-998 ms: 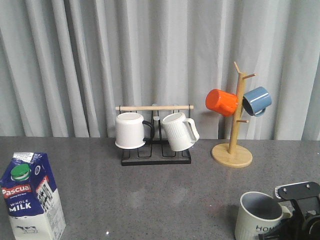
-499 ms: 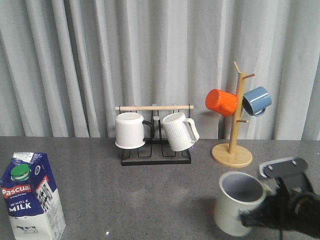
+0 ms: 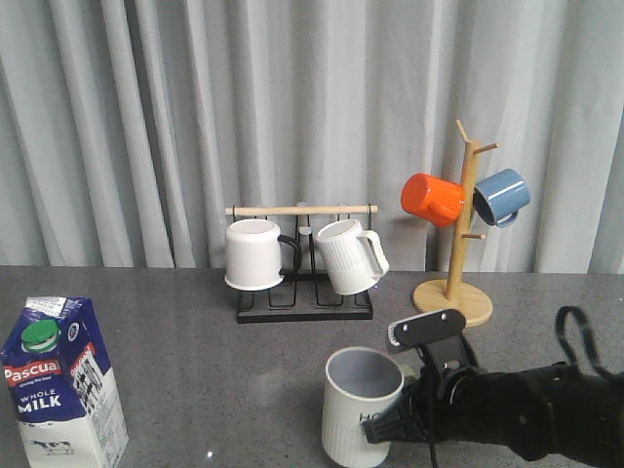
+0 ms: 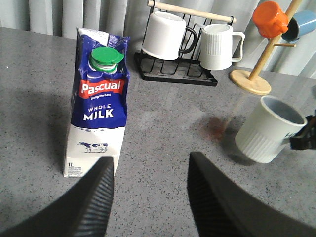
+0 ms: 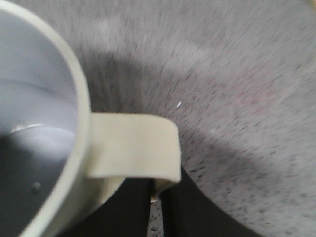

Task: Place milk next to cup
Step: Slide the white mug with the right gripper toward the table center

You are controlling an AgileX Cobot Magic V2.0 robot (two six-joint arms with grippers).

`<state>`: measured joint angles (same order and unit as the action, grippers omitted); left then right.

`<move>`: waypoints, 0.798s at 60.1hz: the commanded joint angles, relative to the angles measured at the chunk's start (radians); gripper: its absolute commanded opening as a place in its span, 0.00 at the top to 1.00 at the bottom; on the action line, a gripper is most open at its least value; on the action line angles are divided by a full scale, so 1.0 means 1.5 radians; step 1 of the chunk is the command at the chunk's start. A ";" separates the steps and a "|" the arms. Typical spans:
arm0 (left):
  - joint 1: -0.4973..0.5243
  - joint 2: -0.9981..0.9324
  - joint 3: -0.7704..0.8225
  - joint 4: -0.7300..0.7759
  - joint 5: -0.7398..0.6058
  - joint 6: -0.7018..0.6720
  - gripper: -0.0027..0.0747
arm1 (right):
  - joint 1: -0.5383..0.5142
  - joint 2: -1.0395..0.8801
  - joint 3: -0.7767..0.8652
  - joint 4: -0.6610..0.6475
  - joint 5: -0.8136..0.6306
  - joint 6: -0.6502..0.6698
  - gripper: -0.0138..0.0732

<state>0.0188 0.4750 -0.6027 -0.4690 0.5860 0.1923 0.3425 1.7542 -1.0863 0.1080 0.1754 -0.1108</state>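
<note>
Right wrist view blurred; we see only part of the cup [image 5: 59, 148] rim and handle. Right gripper [image 3: 390, 429] clamps that handle, the cup near the table [image 3: 195, 390] centre front. Left gripper [image 4: 150, 197] jaws stand apart, holding nothing, just before the milk [image 4: 98, 98], which stands upright far left.

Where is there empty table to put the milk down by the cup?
Bare grey table stretches between the milk and the cup, in front of the mug rack. Right of the cup is crowded: the right arm lies there.
</note>
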 commanded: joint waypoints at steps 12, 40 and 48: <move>0.000 0.007 -0.021 -0.012 -0.044 0.000 0.53 | -0.001 -0.004 -0.029 0.002 -0.007 0.003 0.78; 0.000 0.007 -0.021 -0.012 -0.044 0.000 0.53 | -0.001 -0.004 -0.029 0.018 0.071 0.000 0.43; 0.000 0.007 -0.021 -0.012 -0.044 0.000 0.53 | -0.001 -0.013 -0.029 0.018 0.097 0.000 0.43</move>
<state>0.0188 0.4750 -0.6027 -0.4690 0.5860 0.1923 0.3425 1.7868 -1.1061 0.1350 0.3097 -0.1079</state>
